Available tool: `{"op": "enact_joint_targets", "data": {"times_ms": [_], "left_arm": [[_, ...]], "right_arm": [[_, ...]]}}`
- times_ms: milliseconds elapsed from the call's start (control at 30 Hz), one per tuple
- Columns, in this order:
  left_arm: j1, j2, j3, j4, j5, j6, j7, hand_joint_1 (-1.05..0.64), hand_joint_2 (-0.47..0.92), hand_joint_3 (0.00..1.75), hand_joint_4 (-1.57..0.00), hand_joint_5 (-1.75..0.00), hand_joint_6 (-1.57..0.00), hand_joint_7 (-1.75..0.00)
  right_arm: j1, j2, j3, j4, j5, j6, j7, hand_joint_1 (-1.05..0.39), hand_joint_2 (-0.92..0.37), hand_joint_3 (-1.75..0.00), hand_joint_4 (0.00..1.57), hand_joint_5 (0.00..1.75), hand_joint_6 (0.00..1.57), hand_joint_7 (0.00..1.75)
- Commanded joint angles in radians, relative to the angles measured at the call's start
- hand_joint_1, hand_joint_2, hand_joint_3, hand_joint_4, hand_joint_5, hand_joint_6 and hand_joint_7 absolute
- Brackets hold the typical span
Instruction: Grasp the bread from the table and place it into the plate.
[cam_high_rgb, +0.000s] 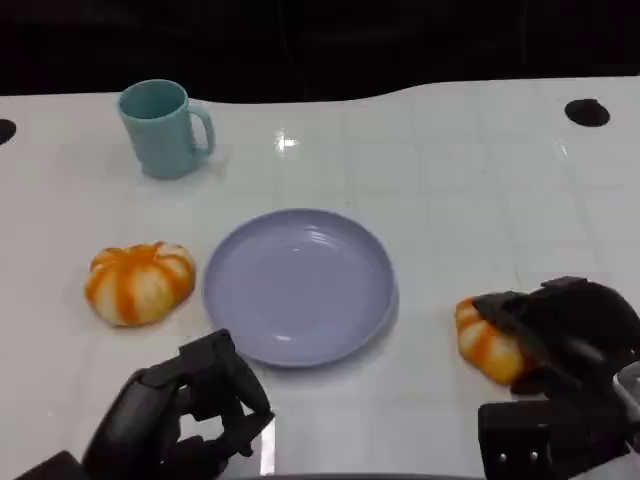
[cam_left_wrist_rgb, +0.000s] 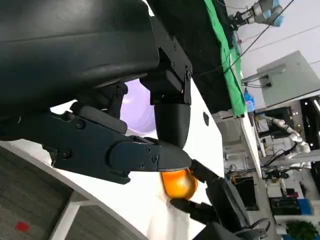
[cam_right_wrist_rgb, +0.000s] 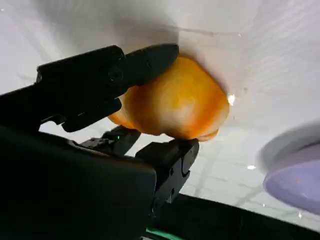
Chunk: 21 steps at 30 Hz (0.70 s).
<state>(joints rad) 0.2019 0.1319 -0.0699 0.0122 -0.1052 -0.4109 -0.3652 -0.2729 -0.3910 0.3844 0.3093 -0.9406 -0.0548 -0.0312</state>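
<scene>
The right hand (cam_high_rgb: 560, 345) is closing its fingers around the bread (cam_high_rgb: 487, 342), which sits on the table (cam_high_rgb: 450, 180) just right of the plate (cam_high_rgb: 300, 285) — a grip placed, I judge, to lift it across onto the plate. The bread is a rounded orange-and-cream bun, glossy-looking. The left hand (cam_high_rgb: 185, 415) waits below the plate's near rim, fingers curled on nothing — a second bun (cam_high_rgb: 140, 282) lies left of the plate.

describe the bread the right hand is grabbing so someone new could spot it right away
Start at the lilac plate in the middle of the white table. To its right, near the table's front edge, an orange-and-white bread lies with the right hand closing around it. The similar bread on the left of the plate lies untouched, and the left hand holds nothing.
</scene>
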Motion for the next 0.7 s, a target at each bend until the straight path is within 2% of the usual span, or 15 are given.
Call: {"op": "enact_joint_targets", "data": {"times_ms": [33, 67, 100, 133, 167, 200, 267, 400, 467, 533, 567, 600, 700], "left_arm": [[0.007, 0.008, 0.003, -0.017, 0.006, 0.007, 0.01, -0.57, 0.92, 0.33, -0.68, -1.75, -0.6, -1.54], [0.008, 0.008, 0.002, -0.021, 0.008, 0.009, 0.011, -0.57, 0.92, 0.33, -0.68, -1.75, -0.59, -1.54], [0.008, 0.008, 0.002, -0.023, 0.009, 0.01, 0.012, -0.57, 0.92, 0.33, -0.68, -1.75, -0.59, -1.54], [0.008, 0.008, 0.002, -0.023, 0.009, 0.009, 0.012, -0.57, 0.92, 0.34, -0.68, -1.75, -0.59, -1.54], [0.008, 0.007, 0.001, -0.025, 0.008, 0.01, 0.011, -0.56, 0.92, 0.34, -0.68, -1.75, -0.59, -1.54], [0.008, 0.006, 0.0, -0.026, 0.006, 0.011, 0.01, -0.56, 0.92, 0.34, -0.68, -1.75, -0.59, -1.54], [0.01, 0.006, -0.002, -0.033, 0.002, 0.015, 0.008, -0.56, 0.92, 0.34, -0.69, -1.75, -0.6, -1.54], [0.012, 0.006, -0.002, -0.04, 0.003, 0.017, 0.009, -0.54, 0.92, 0.34, -0.69, -1.75, -0.6, -1.56], [0.013, 0.006, -0.002, -0.043, 0.003, 0.019, 0.01, -0.53, 0.92, 0.34, -0.7, -1.75, -0.6, -1.56], [0.013, 0.007, -0.001, -0.046, 0.004, 0.023, 0.011, -0.53, 0.92, 0.34, -0.7, -1.75, -0.6, -1.57], [0.013, 0.007, -0.001, -0.049, 0.005, 0.025, 0.012, -0.54, 0.92, 0.34, -0.7, -1.75, -0.6, -1.57], [0.013, 0.007, 0.0, -0.05, 0.007, 0.026, 0.013, -0.54, 0.92, 0.34, -0.7, -1.75, -0.6, -1.57], [0.014, 0.007, 0.0, -0.054, 0.011, 0.031, 0.016, -0.53, 0.92, 0.34, -0.7, -1.75, -0.6, -1.58]], "right_arm": [[-0.033, 0.002, 0.003, 0.101, 0.052, -0.074, -0.106, -0.15, -0.92, -0.05, 0.93, 1.62, 1.34, 0.12], [-0.04, 0.002, 0.007, 0.116, 0.058, -0.084, -0.121, -0.15, -0.9, -0.1, 0.93, 1.68, 1.24, 0.45], [-0.046, 0.003, 0.009, 0.129, 0.063, -0.093, -0.135, -0.13, -0.88, -0.18, 0.9, 1.71, 1.02, 0.98], [-0.052, 0.004, 0.011, 0.14, 0.068, -0.1, -0.148, -0.13, -0.76, -0.43, 0.89, 1.73, 0.84, 1.39], [-0.057, 0.005, 0.012, 0.15, 0.072, -0.105, -0.159, -0.13, -0.67, -0.62, 0.89, 1.74, 0.77, 1.53], [-0.063, 0.005, 0.013, 0.158, 0.075, -0.109, -0.17, -0.13, -0.6, -0.77, 0.89, 1.74, 0.72, 1.61], [-0.075, 0.009, 0.012, 0.184, 0.082, -0.127, -0.216, -0.13, -0.54, -0.88, 0.89, 1.75, 0.68, 1.68], [-0.097, 0.018, 0.009, 0.23, 0.092, -0.169, -0.308, -0.12, -0.44, -1.1, 0.89, 1.75, 0.71, 1.66], [-0.107, 0.024, 0.003, 0.238, 0.105, -0.184, -0.334, -0.12, -0.43, -1.13, 0.9, 1.75, 0.74, 1.62], [-0.118, 0.034, -0.003, 0.243, 0.114, -0.203, -0.38, -0.11, -0.39, -1.17, 0.92, 1.75, 0.82, 1.5], [-0.123, 0.04, -0.007, 0.243, 0.122, -0.213, -0.4, -0.1, -0.37, -1.21, 0.93, 1.75, 0.77, 1.63], [-0.126, 0.045, -0.009, 0.238, 0.13, -0.218, -0.409, -0.09, -0.36, -1.23, 0.93, 1.75, 0.75, 1.69], [-0.136, 0.054, -0.013, 0.223, 0.146, -0.241, -0.441, -0.1, -0.35, -1.23, 0.94, 1.75, 0.72, 1.74]]}}
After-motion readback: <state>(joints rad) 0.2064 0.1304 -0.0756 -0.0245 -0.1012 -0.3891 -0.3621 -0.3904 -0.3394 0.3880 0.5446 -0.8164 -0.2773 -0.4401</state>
